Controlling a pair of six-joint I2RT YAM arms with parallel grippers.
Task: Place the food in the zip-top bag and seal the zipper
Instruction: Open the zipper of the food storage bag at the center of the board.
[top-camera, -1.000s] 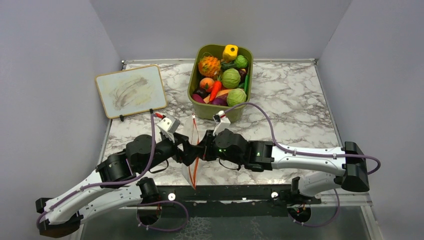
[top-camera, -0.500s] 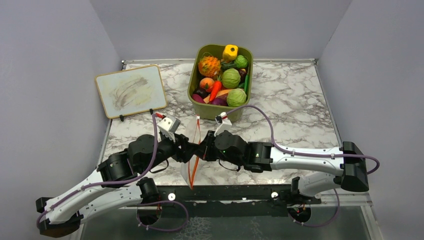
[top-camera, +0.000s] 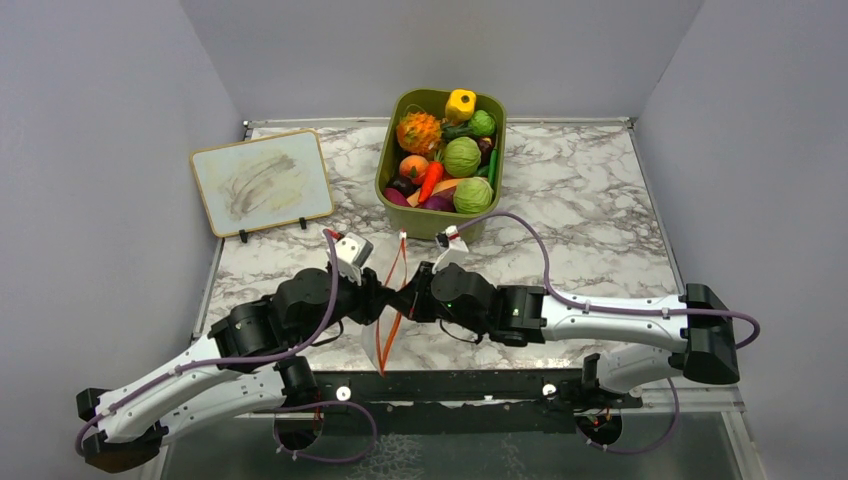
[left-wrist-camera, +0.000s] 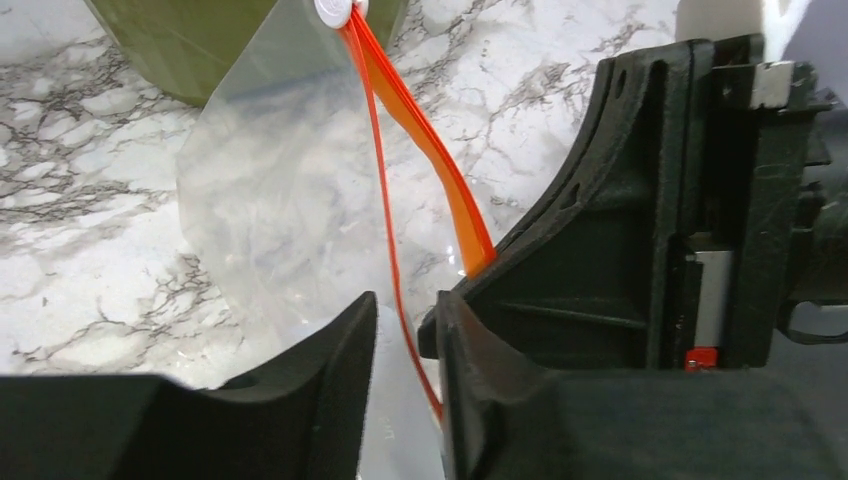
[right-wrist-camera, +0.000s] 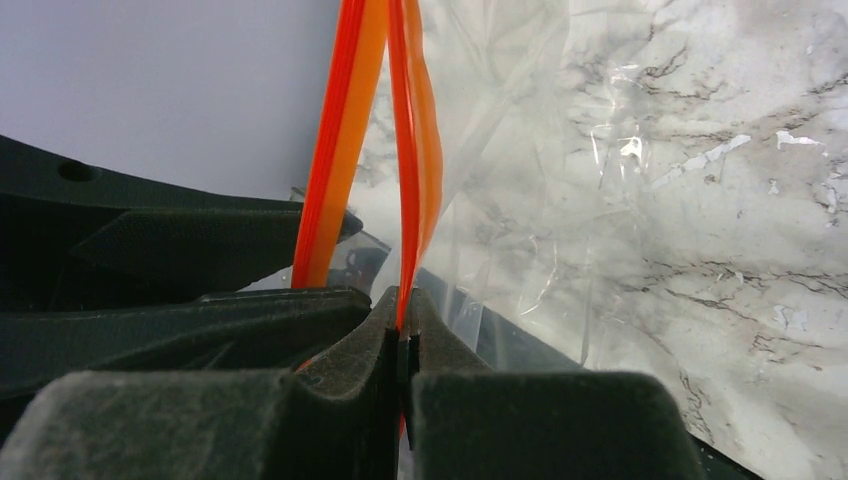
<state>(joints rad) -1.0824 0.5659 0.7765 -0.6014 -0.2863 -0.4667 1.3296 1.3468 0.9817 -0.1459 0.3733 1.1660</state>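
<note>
Orange-red zipper (right-wrist-camera: 405, 150) pinched tight in closed right gripper (right-wrist-camera: 403, 322), low centre of right wrist frame. Left gripper (left-wrist-camera: 405, 330) narrowly parted around other zipper strip (gap visible either side), lower middle of left wrist frame. Clear zip-top bag (left-wrist-camera: 280, 190) spread upper left there. Food (top-camera: 462, 157) upper centre overhead, inside olive bin (top-camera: 415, 225).

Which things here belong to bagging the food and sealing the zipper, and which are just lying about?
Job in hand: zip-top bag, zipper, green cabbage balls, bumpy orange fruit, round peach-orange fruit.
Lying about: whiteboard; olive bin, which only holds the food.
</note>
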